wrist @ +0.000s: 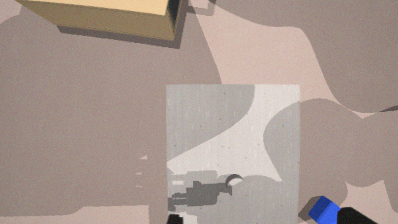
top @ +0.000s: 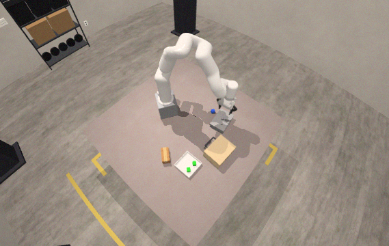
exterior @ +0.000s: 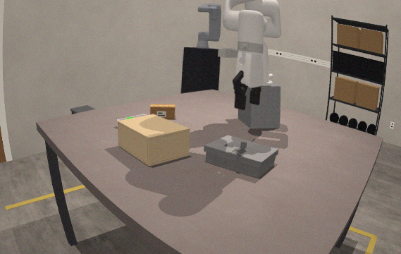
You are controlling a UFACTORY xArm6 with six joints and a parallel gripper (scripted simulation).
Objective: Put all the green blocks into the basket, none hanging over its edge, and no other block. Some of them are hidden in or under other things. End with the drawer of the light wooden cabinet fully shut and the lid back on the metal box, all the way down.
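Grey-brown tabletop (exterior: 292, 197) carries the metal box (exterior: 240, 155) near the light wooden cabinet (exterior: 153, 139), with the white basket (top: 188, 165) – two green blocks (top: 191, 166) inside – just beyond the cabinet. Above the box, the gripper (exterior: 245, 95) hangs with fingers spread wide and nothing between them. Its lid (wrist: 233, 135) appears seated; judged rigid, smooth and fairly light, it is best gripped at the small top handle (exterior: 239, 149). A blue block (wrist: 323, 210) lies beside the box – leave it.
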